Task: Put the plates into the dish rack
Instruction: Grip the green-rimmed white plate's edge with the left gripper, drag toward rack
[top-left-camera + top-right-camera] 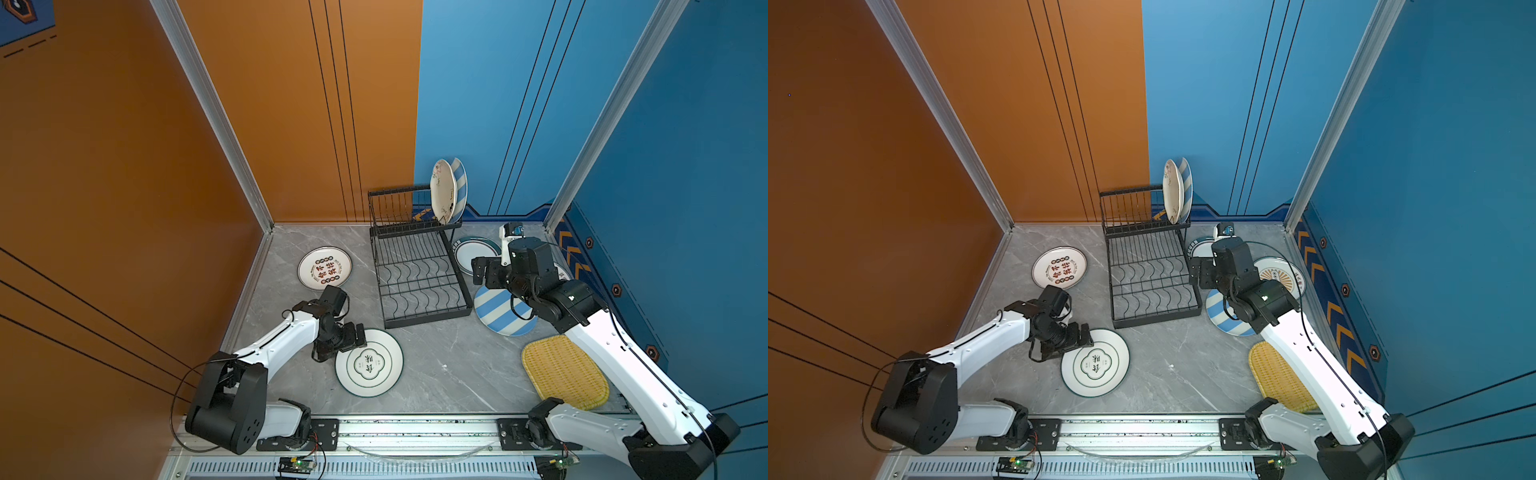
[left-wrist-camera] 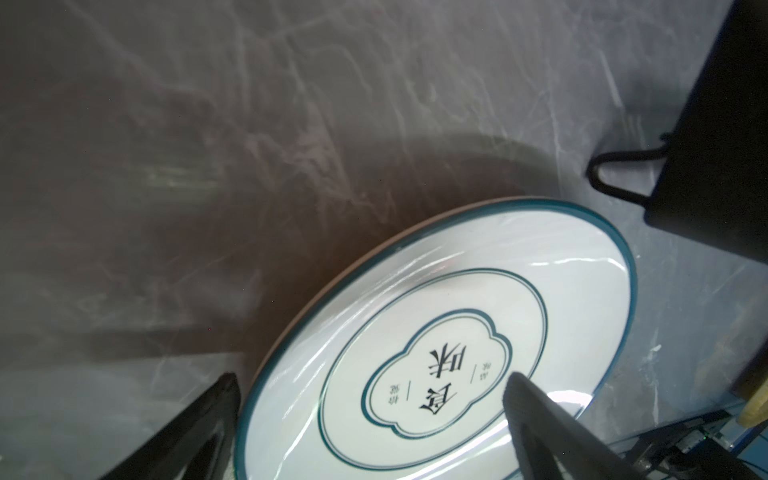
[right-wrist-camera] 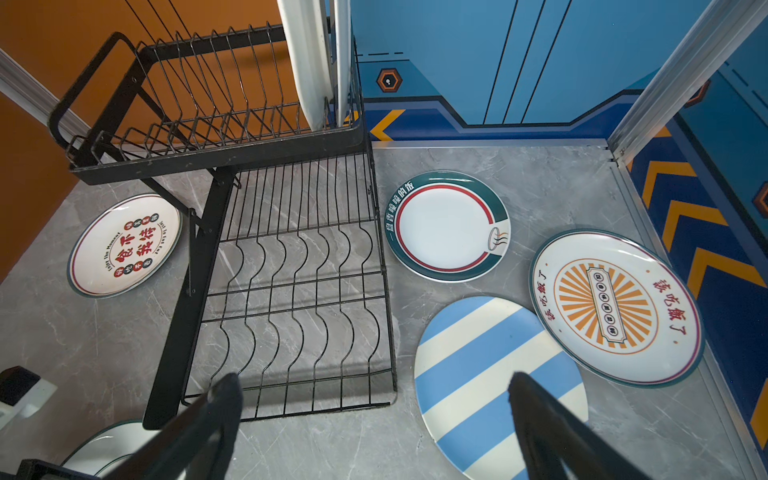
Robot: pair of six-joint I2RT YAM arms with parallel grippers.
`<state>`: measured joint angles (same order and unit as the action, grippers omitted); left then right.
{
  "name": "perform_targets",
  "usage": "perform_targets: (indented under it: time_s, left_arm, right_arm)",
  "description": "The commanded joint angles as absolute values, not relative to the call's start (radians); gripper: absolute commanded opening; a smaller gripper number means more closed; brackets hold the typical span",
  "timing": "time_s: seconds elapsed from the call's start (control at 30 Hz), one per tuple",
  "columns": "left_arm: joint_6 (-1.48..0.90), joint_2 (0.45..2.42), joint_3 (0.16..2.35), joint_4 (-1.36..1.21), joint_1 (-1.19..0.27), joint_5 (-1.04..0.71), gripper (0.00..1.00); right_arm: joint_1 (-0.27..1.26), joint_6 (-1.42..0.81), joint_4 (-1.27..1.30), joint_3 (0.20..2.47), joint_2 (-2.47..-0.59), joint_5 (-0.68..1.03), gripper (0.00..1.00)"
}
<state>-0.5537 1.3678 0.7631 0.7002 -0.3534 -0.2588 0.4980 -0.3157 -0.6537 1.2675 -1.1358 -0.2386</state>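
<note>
The black wire dish rack (image 1: 428, 319) stands mid-table. Two plates stand upright in its tall tier: a cream printed one (image 1: 442, 193) and a striped one (image 1: 460, 183). My left gripper (image 2: 374, 386) is open and straddles the rim of a flat white plate with teal rings (image 1: 369, 363), one finger over it and one outside. My right gripper (image 3: 374, 395) hangs open between the rack's right edge and a blue-striped plate (image 3: 490, 374). Also lying flat are a red-lettered plate (image 1: 324, 268), a teal-and-red rimmed plate (image 3: 446, 226), a sunburst plate (image 3: 615, 307) and a yellow woven mat (image 1: 563, 372).
Orange wall (image 1: 124, 166) on the left and blue wall (image 1: 685, 187) on the right close in the grey marble table (image 1: 449, 365). An aluminium rail (image 1: 415, 428) carrying both arm bases runs along the front edge. The right arm passes over the woven mat.
</note>
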Motion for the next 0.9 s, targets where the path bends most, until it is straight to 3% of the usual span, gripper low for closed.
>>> perform_targets:
  time_s: [0.0,0.4,0.7,0.87]
  left_arm:
    - [-0.530,1.398,0.805,0.724,-0.411,-0.300,0.99]
    - [-0.599,1.522,0.923,0.673,-0.650,-0.374,0.99]
    - [-0.618,1.329,0.748,0.632,-0.613,-0.343,0.98]
    - [-0.668,1.208,0.609,0.505,-0.563,-0.381,0.90]
  right_arm:
    - [0.506,-0.334,-0.700,1.261,-1.108,-0.230,1.00]
    - [0.525,-0.384,-0.736,1.213,-1.068,-0.207,1.00]
    - [0.533,-0.425,-0.750,1.154,-1.051,-0.110,1.00]
    - [0.526,-0.421,-0.750,1.132,-1.030,-0.073,1.00]
